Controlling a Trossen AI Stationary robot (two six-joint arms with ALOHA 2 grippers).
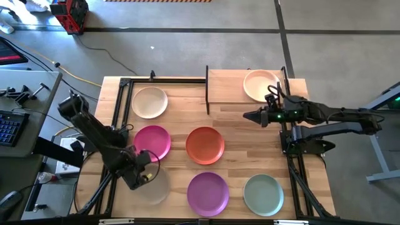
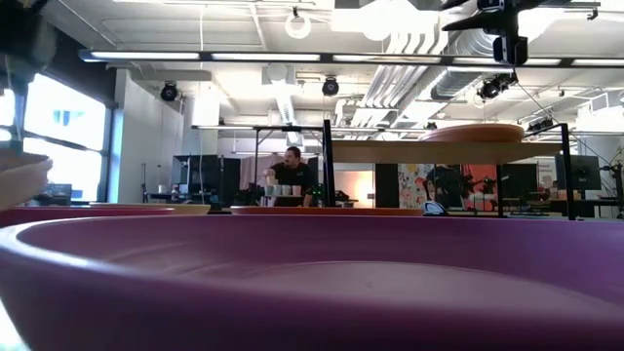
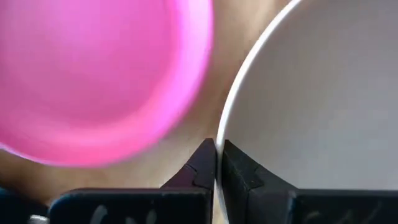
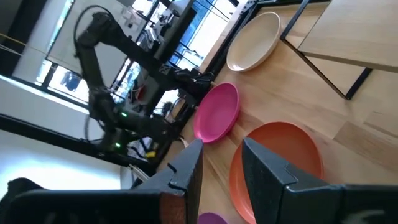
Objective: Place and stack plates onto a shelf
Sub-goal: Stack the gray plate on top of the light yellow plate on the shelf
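- The plates are spread over the slatted surface (image 1: 181,106): a cream plate (image 1: 149,102) at 10 o'clock, a magenta plate (image 1: 152,141) left of centre, an orange plate (image 1: 205,145) at centre, a purple plate (image 1: 208,192) at 6 o'clock and a grey-green plate (image 1: 263,194) at 5 o'clock.
- A peach plate (image 1: 261,85) already lies on the shelf (image 1: 228,86) at 1 o'clock; nothing is stacked on it yet.
- A pale plate (image 1: 156,185) lies at 7 o'clock, partly under the left arm.
- The left gripper (image 3: 217,163) is seen closed, its fingertips pinching the rim of that pale plate, just beside the magenta plate.
- The right gripper (image 4: 221,165) hovers near the shelf at 2 o'clock, up and to the right of the orange plate, with its jaws partly apart and nothing between them.
- The step in hand is judged to be the securing and lifting of the pale plate.
- It is best lifted straight up and kept level, since a pinch on a thin rim may let the plate swing or slip.
- The neighbouring magenta plate and the black shelf posts should be cleared on the way.
- No brand, label or writing can be read.
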